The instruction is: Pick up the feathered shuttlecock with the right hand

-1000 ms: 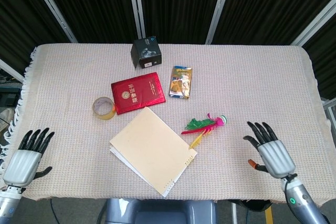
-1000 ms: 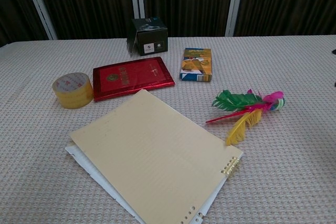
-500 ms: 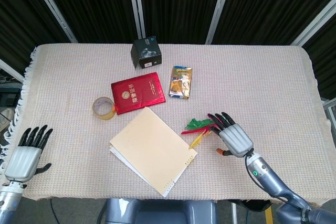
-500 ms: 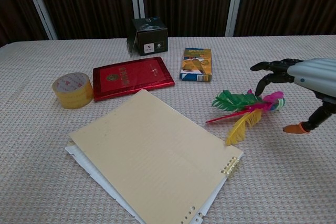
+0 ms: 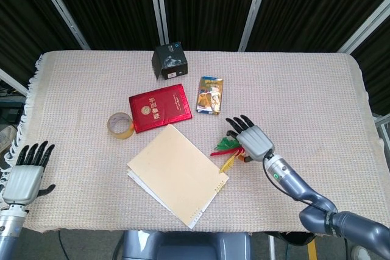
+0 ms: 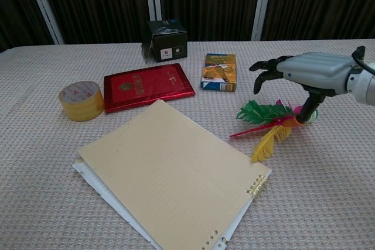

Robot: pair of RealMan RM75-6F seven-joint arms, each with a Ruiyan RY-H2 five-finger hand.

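Right hand [image 5: 251, 140] hangs palm-down over the shuttlecock [image 6: 270, 122], fingers [image 6: 266, 68] spread and curled down, holding nothing. In chest view the palm sits above the base end; the thumb [image 6: 307, 109] drops down to the shuttlecock's base, touching or just beside it, can't tell which. Fingertips reach past the green feathers toward the far side, clear of them.

Shuttlecock lies flat on the cloth [image 5: 317, 89], right of centre. Green, pink and yellow feathers fan out toward the notebook [image 5: 177, 173]; yellow tip is just beside the notebook's right corner. In head view the hand covers most of the base, only feathers show to its left.

Left hand [image 5: 25, 175] is at the table's near-left edge, well apart from everything, fingers straight and slightly apart, w/ nothing in it.

Other things on the cloth: tape roll [image 5: 120, 126] left of centre, red booklet [image 5: 161, 107] just beside it, small black box [image 5: 169, 60] near the far edge, colourful packet [image 5: 210, 94] right of the booklet and not far beyond the shuttlecock. Notebook is tilted, w/ white sheets showing under its near-left edge.

Cloth is beige, woven, w/ a fringe on the left edge. Behind the table: dark curtains [image 5: 201, 4] w/ pale metal poles crossing them.
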